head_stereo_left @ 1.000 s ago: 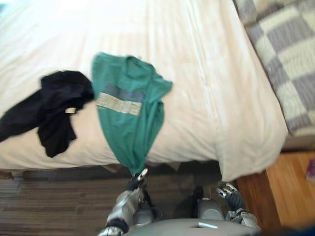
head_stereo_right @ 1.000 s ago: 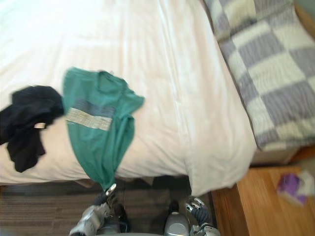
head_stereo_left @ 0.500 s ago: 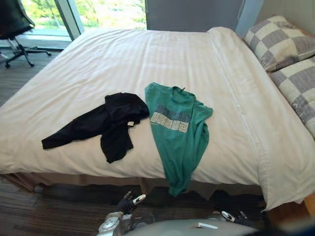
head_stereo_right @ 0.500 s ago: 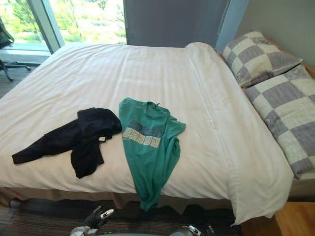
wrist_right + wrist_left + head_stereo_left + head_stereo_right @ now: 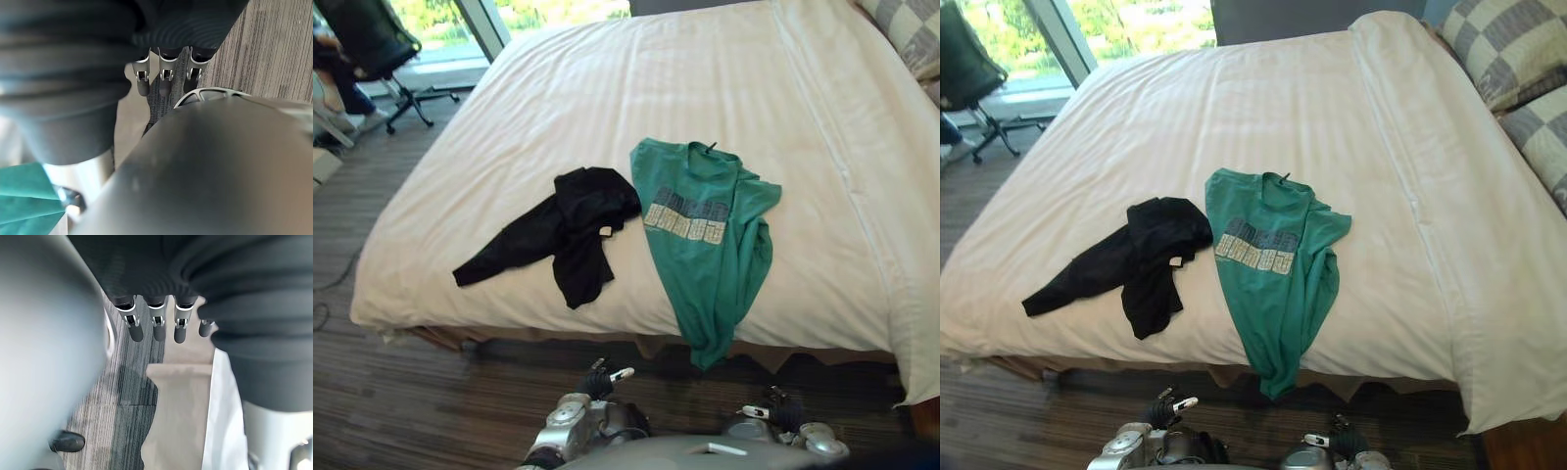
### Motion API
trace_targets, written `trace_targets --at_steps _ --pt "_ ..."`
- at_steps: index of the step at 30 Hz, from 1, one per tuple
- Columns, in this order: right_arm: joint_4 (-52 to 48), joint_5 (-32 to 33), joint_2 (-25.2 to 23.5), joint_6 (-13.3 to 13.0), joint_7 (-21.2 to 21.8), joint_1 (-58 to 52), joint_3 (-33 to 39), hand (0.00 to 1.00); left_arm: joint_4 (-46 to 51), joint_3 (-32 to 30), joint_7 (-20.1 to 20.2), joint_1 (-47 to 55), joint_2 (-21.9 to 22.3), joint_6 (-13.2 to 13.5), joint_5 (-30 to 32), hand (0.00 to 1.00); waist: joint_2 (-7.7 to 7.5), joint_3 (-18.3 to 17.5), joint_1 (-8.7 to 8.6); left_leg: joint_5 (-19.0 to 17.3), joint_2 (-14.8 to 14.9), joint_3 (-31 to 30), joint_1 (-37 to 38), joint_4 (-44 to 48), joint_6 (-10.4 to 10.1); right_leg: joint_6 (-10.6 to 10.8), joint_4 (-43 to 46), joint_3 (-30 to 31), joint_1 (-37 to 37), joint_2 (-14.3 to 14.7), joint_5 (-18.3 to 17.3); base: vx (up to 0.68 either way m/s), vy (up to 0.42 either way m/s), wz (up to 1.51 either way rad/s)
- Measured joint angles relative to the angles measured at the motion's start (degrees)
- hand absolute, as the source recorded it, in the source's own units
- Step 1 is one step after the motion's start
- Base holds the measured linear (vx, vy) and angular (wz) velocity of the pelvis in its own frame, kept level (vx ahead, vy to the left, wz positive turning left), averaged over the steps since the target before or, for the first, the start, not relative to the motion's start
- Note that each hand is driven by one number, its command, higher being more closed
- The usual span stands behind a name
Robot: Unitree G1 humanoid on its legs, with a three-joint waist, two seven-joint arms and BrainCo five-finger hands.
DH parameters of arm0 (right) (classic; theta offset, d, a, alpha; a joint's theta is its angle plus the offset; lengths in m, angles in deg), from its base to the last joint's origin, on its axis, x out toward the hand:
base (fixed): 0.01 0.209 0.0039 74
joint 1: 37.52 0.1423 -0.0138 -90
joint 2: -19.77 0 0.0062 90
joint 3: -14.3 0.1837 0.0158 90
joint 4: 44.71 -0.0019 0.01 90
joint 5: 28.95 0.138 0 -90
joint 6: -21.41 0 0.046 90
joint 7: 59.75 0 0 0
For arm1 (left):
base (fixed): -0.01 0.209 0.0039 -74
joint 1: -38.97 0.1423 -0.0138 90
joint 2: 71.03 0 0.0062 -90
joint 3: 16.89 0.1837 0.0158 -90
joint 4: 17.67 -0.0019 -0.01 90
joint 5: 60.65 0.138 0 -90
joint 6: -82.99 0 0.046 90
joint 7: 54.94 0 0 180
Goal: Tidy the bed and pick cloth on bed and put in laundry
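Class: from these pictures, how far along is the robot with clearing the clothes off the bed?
Done: nothing has gone to laundry, though the bed looks smooth. In hand: nothing; the left hand and right hand hang open below the bed's near edge. Left: the green T-shirt, drooping over that edge, and the black garment beside it, both on the bed.

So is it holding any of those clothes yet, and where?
Nothing held: left hand and right hand hang open; green shirt and black garment lie on the bed.
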Motion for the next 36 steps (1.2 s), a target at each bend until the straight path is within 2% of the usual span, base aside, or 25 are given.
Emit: trace_targets --at_steps 3,4,5,6,7,8,9,10,11,12,13,14,15,16,17,18,21,25,26,30,32,33,34,35,36 --pt "-0.18 -0.17 -0.31 -0.02 0.02 1.17 -0.50 0.00 -0.63 -1.02 2.46 0.15 -0.76 1.20 0.01 0.00 -1.40 -0.01 -0.88 0.52 3.36 -2.45 1.07 -7.10 -0.41 1.24 1.85 2.97 -2.60 -2.38 0.71 0.09 0.236 -0.37" --pt "-0.04 -0.82 -0.46 -0.02 0.03 2.07 -0.55 0.00 -0.66 -0.97 3.63 0.09 -1.24 1.72 0.01 0.00 -2.03 0.17 -1.19 0.84 5.04 -4.81 1.05 -8.72 -0.65 2.54 2.36 4.16 -3.38 -4.03 1.37 0.10 0.384 -0.29" --pt "0.53 -1.15 -0.40 -0.17 -0.05 2.25 -0.49 0.00 -0.67 -0.81 4.66 0.04 -1.21 2.24 0.03 0.00 -2.36 0.03 -1.18 2.05 5.97 -6.59 1.39 -10.19 -0.72 4.58 2.27 5.48 -3.70 -5.70 2.34 0.10 0.424 -0.31" --pt "0.87 -1.31 -0.31 -0.33 -0.22 2.26 -0.44 0.00 -0.68 -0.54 5.15 0.04 -1.08 2.47 0.02 0.00 -2.42 -0.01 -1.15 3.06 6.20 -7.13 2.22 -11.20 -0.72 5.73 2.01 6.11 -3.65 -6.46 2.79 0.13 0.614 -0.29" --pt "0.94 -1.28 0.11 -0.66 -0.49 2.10 -0.32 0.00 -1.19 1.32 5.65 0.02 -0.73 2.81 0.01 0.00 -1.50 -0.44 -1.29 7.54 6.16 -7.78 3.26 -12.86 -0.29 8.30 0.63 6.65 -2.62 -7.50 4.02 0.11 0.578 -0.15" --pt "1.29 -1.19 -0.20 -0.91 -1.11 2.03 0.12 0.00 -2.00 2.49 5.82 -0.30 -0.71 2.73 0.02 0.00 -0.98 -0.91 -1.49 3.12 5.28 -7.74 4.49 -13.48 -8.23 8.33 -0.25 7.19 -1.96 -8.75 4.99 0.10 0.831 -0.08" --pt "1.80 -1.17 -2.92 -1.61 -2.58 2.13 1.32 0.00 -3.09 3.45 5.47 -1.89 -2.39 1.75 0.10 0.00 -3.71 -0.72 -1.10 1.68 2.23 -6.38 4.97 -12.38 -8.26 5.34 -1.26 7.69 -1.58 -11.89 11.26 0.03 0.588 -0.05" --pt "1.97 -1.27 -2.88 -1.61 -2.17 2.22 1.18 0.00 -3.27 3.47 5.25 -1.61 -2.97 1.61 0.48 0.00 -3.76 -1.00 -0.83 1.28 2.31 -5.68 5.27 -12.50 -7.76 2.14 -1.32 7.12 -2.13 -11.78 14.32 0.01 0.540 -0.23" --pt "1.98 -1.34 -3.16 -1.70 -1.77 2.07 0.32 0.00 -3.71 3.34 4.90 -1.37 -3.72 1.81 2.15 0.00 -3.85 -1.17 -0.10 1.08 2.70 -4.15 6.65 -13.54 -6.91 -3.14 0.06 4.64 -2.92 -11.59 16.99 0.02 0.379 -0.51" --pt "2.13 -1.27 -3.07 -3.01 -1.28 1.68 -0.84 0.00 -3.94 2.91 4.06 -0.49 -4.36 2.27 2.26 0.00 -4.01 -1.28 1.14 1.62 2.73 -1.86 9.80 -16.55 -5.74 -4.66 5.07 -0.72 -3.90 -10.04 14.74 0.04 0.335 -0.48" --pt "2.17 -1.22 -3.08 -3.27 -1.21 1.63 -0.87 0.00 -3.93 2.93 3.94 -0.46 -4.44 2.39 2.23 0.00 -4.00 -1.29 1.17 1.93 2.67 -1.61 10.29 -17.41 -5.44 -4.14 5.83 -1.42 -3.88 -9.31 14.00 0.04 0.291 -0.34" --pt "2.20 -0.51 -3.07 -4.12 -0.86 1.47 -1.48 0.00 -4.03 3.62 3.74 -0.43 -4.51 2.49 2.17 0.00 -3.89 -1.38 0.85 3.20 2.10 -1.19 11.52 -20.24 -4.79 -1.12 6.97 -2.38 -3.93 -5.02 10.08 0.06 0.195 -0.03" --pt "1.82 0.42 -2.58 -4.64 -0.16 1.37 -3.11 0.00 -4.13 4.61 3.16 -0.43 -3.99 2.19 2.04 0.00 -3.45 -1.61 0.30 5.06 0.92 -1.19 11.79 -23.36 -4.13 0.37 5.93 -1.94 -4.30 0.62 4.10 0.05 0.143 -0.02" --pt "1.80 0.44 -2.49 -4.63 -0.01 1.35 -3.31 0.00 -4.13 4.81 3.09 -0.49 -3.87 2.12 2.06 0.00 -3.31 -1.68 0.29 5.32 0.71 -1.18 11.72 -23.86 -4.01 0.48 5.42 -1.80 -4.40 1.54 3.09 0.07 0.164 0.09" --pt "1.81 1.96 -2.05 -4.46 0.62 1.23 -4.10 0.00 -4.22 5.48 2.79 -1.20 -3.39 1.52 1.87 0.00 -2.79 -1.78 0.16 6.53 -0.69 -1.44 10.75 -24.97 -3.36 0.49 0.89 -0.08 -3.61 5.31 0.14 0.02 0.104 0.42" --pt "2.01 2.99 -1.47 -4.40 0.65 1.13 -4.24 0.00 -4.00 5.83 2.62 -1.74 -2.19 0.86 0.94 0.00 -2.26 -2.01 -0.85 8.39 -1.53 -1.63 9.56 -25.65 -2.24 0.04 -2.34 1.64 -2.74 6.40 1.64 0.03 0.111 0.56" --pt "2.05 5.05 -0.46 -3.28 -0.20 0.75 -5.45 0.00 -3.88 5.82 0.72 -1.77 -0.70 0.73 -1.82 0.00 -1.14 -2.35 -0.98 10.64 -2.19 -1.41 10.48 -27.48 -1.81 0.29 -5.10 -0.09 0.36 6.54 2.66 0.05 0.009 0.50" --pt "2.62 9.93 -0.87 -1.05 -3.96 0.79 -5.42 0.00 -3.86 5.06 -3.27 -1.42 -0.46 0.03 -6.72 0.00 -1.48 -3.27 -0.59 13.40 -2.18 -0.53 11.31 -29.52 -2.28 0.30 -6.10 -0.52 1.86 7.11 2.69 0.03 -0.038 0.25" --pt "3.12 13.25 -1.41 -0.66 -5.62 0.80 -3.87 0.00 -3.90 3.33 -3.57 -1.07 -0.39 -0.39 -10.00 0.00 -1.36 -3.37 0.16 14.04 -2.18 0.60 11.74 -30.29 -2.32 0.25 -6.54 -0.37 1.95 7.35 2.73 -0.01 -0.024 -0.07" --pt "4.20 22.95 -4.42 -0.17 -10.50 -0.62 7.47 0.00 -4.24 -7.23 -3.65 2.17 -0.45 -2.03 -20.49 0.00 -1.21 -3.69 0.67 14.19 -2.07 2.84 13.18 -30.94 -2.39 0.25 -8.12 -0.23 3.56 7.81 3.47 -0.01 -0.003 -0.05" --pt "4.12 25.66 -4.93 -0.50 -12.20 -0.87 11.91 0.00 -4.24 -12.63 -4.41 3.42 -0.57 -2.58 -25.02 0.00 -1.15 -3.75 1.01 14.19 -2.09 4.23 13.48 -30.94 -2.40 0.29 -9.01 -0.24 4.10 7.86 4.17 -0.03 0.013 -0.11" --pt "3.57 27.16 -4.88 -1.20 -13.54 -1.44 14.63 0.00 -4.14 -16.42 -4.90 3.87 -0.82 -2.86 -27.28 0.00 -1.13 -3.76 1.58 14.19 -2.10 5.21 13.72 -30.96 -2.40 0.29 -9.28 -0.36 4.36 7.84 4.33 -0.08 0.016 -0.03" --pt "1.50 26.87 -4.60 -2.46 -16.61 -2.76 18.94 0.00 -3.50 -21.93 -6.06 4.14 -1.93 -3.02 -29.05 0.00 -1.19 -4.00 2.27 14.19 -2.08 5.39 13.84 -30.98 -2.40 0.34 -9.47 -1.17 4.87 7.79 4.45 -0.09 0.015 0.10" --pt "0.38 26.08 -4.41 -3.28 -18.20 -3.14 20.49 0.00 -2.86 -23.79 -6.51 4.26 -2.61 -3.10 -29.59 0.00 -1.18 -4.05 2.32 14.19 -2.04 5.40 13.80 -30.99 -2.40 0.34 -9.60 -1.87 5.29 7.59 4.45 -0.09 0.014 0.34" --pt "-2.94 23.57 -4.06 -5.16 -22.12 -4.32 23.45 0.00 -0.97 -27.76 -7.53 4.66 -3.97 -3.06 -29.72 0.00 -1.17 -4.26 2.35 14.14 -1.89 6.00 13.57 -31.04 -2.42 0.36 -9.66 -3.38 5.44 7.53 4.40 -0.14 0.037 0.46"
